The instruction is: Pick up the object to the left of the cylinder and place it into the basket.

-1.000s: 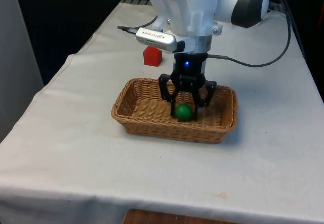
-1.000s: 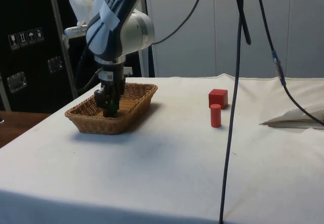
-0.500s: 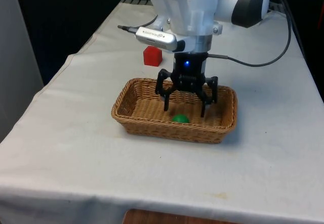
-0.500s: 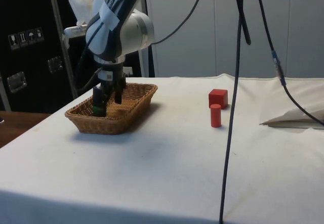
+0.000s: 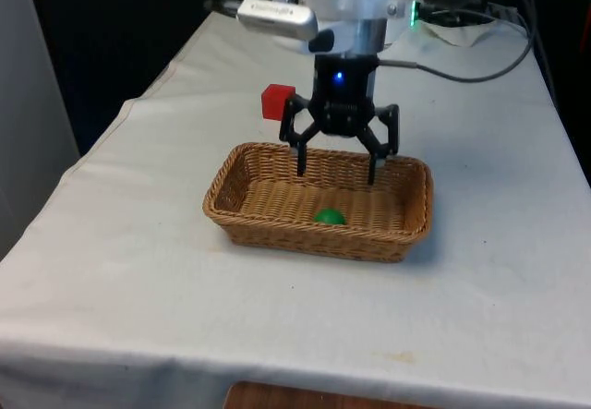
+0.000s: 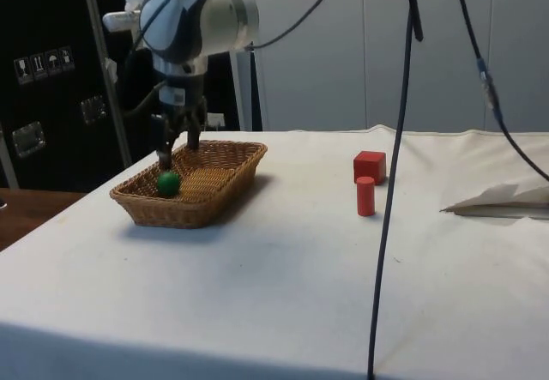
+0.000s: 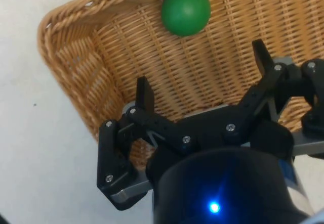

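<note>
A green ball (image 5: pixel 329 216) (image 6: pixel 168 183) (image 7: pixel 186 10) lies on the floor of the wicker basket (image 5: pixel 236 220) (image 6: pixel 232 167) (image 7: pixel 71 62), near its front wall. My gripper (image 5: pixel 336 174) (image 6: pixel 173 152) (image 7: pixel 203 71) hangs open above the basket, a little behind the ball, with nothing between its fingers. A red cylinder (image 6: pixel 366 196) stands upright on the cloth with a red cube (image 6: pixel 370 165) (image 5: pixel 277 102) just beyond it in the side view.
A black cable (image 6: pixel 393 174) hangs down close to the side camera. Crumpled cloth (image 6: pixel 502 200) lies at the side view's right edge. Another cable (image 5: pixel 462 72) hangs in the air from my arm.
The gripper opened and let go of the green ball, which now rests in the basket. The gripper has since risen straight up, clear of the ball.
</note>
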{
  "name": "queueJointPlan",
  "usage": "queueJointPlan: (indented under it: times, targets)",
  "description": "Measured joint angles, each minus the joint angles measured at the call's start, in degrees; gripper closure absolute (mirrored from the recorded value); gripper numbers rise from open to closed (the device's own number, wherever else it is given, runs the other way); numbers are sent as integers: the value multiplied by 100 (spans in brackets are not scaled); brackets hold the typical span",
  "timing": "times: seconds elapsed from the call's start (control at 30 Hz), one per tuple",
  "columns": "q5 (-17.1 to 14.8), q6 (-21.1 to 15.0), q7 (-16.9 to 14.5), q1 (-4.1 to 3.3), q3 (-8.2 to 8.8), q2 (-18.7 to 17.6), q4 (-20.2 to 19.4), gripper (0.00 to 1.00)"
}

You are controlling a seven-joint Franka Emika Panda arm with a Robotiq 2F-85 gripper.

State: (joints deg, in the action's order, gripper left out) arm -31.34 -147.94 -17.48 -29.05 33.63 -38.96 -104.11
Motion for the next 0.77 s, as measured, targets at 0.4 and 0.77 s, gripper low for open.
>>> queueJointPlan:
  times: [0.4,0.77]
  targets:
    - [252,160,6,-138,138,710,-413,0]
    - [476,57,6,-206,143,1358,-968,0]
